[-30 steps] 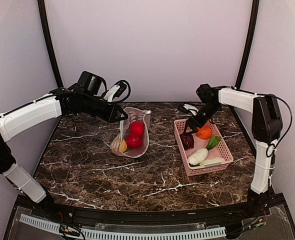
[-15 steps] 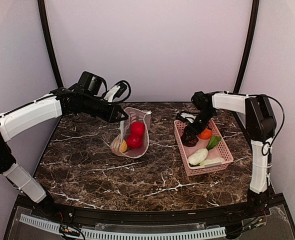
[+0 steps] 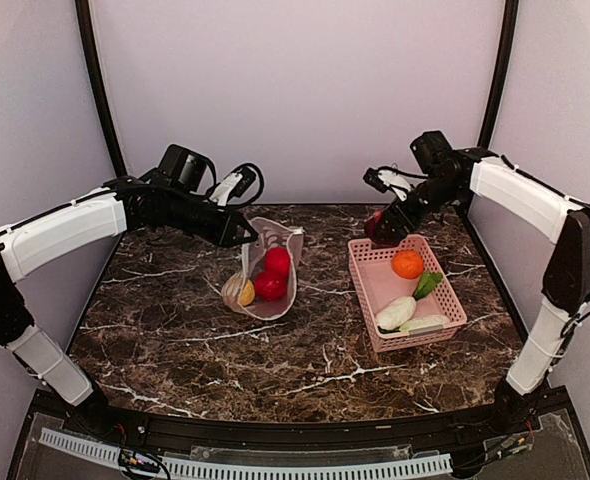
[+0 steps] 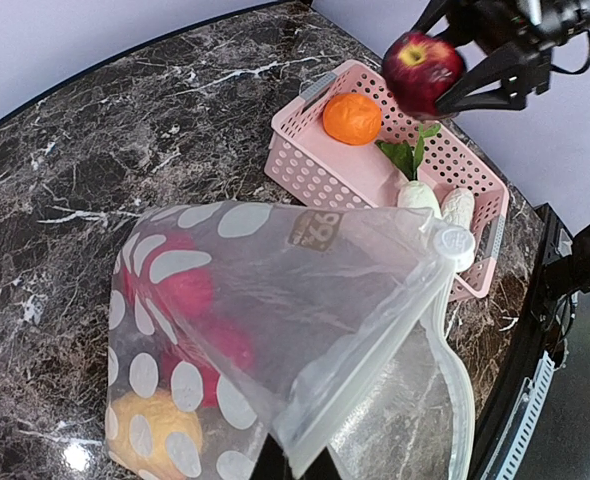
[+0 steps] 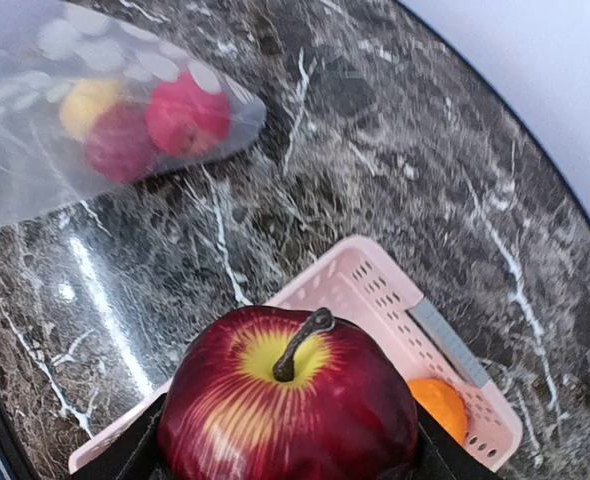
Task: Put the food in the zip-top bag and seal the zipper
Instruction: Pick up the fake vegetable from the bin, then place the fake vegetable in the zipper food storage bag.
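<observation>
The top external view looks from high behind the arm bases, down and forward over the whole table (image 3: 305, 350) to the back wall, seeing everything from afar. The left wrist view sits just above the zip-top bag (image 4: 305, 290), left of the table's middle, facing its right edge and the pink basket (image 4: 315, 165). The right wrist view, very near the apple (image 5: 290, 400) over the basket's far left corner, looks down towards the bag. All three share bag, basket and orange (image 4: 352, 118)
</observation>
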You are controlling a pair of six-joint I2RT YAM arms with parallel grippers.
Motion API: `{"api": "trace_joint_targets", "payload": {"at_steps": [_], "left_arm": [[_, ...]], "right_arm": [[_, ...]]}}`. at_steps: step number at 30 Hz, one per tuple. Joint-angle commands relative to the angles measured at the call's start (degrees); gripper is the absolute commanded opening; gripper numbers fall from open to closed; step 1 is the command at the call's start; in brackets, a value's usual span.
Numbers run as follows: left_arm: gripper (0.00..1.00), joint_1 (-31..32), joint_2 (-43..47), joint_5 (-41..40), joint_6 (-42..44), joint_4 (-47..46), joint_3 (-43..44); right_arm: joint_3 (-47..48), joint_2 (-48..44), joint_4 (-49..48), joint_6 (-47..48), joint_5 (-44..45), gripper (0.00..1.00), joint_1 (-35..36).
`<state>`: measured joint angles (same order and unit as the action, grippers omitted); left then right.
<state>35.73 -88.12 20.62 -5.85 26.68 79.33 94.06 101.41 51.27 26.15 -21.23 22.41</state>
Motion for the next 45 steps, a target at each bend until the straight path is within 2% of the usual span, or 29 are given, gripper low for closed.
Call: {"api": "trace_joint_targets", "payload": {"at_steps": [1,5,13,20,31,38,40,42,45], "left_arm": [[0.01,-0.39,0.2,1.24,-0.49,0.0,-0.49],[0.01,-0.39,0.37,1.31,-0.46,-0.27,-0.57],[0.01,-0.39,-0.6,1.34,0.44,-0.28,-0.67],[0.01,-0.39,-2.35,6.4,0.96,0.61,0.92],[0.01,-0.31,-1.19,16.81,-2.26,3.28,2.18],[0.01,-0.35,-0.5,17.6,-3.23,3.79,2.58],[0.01,-0.38,-0.46,17.92,-2.99,4.31,3.04],[0.01,-0.31,-0.44,17.3,-2.57,4.73,3.52],[0.01,-0.32,-0.89,16.94,-2.12,5.57,4.25]], "right_arm": [[0.49,-4.12,-2.57,2.58,-7.65,0.57,1.89],[1.81,-7.86,-3.7,5.35,-20.54,0.59,5.91],[13.51,-2.4,0.18,9.89,-20.43,0.59,22.54],[17.73,3.53,-2.64,10.35,-14.97,0.6,29.0],[13.35,5.2,-8.04,12.95,-7.37,0.63,32.66],[11.5,6.67,-9.72,16.83,-0.41,0.67,34.34],[9.82,6.25,-10.58,18.39,2.17,0.7,35.23],[8.95,5.96,-10.58,19.07,3.13,0.77,35.86],[8.69,5.64,-9.02,19.6,4.91,0.97,37.37]]}}
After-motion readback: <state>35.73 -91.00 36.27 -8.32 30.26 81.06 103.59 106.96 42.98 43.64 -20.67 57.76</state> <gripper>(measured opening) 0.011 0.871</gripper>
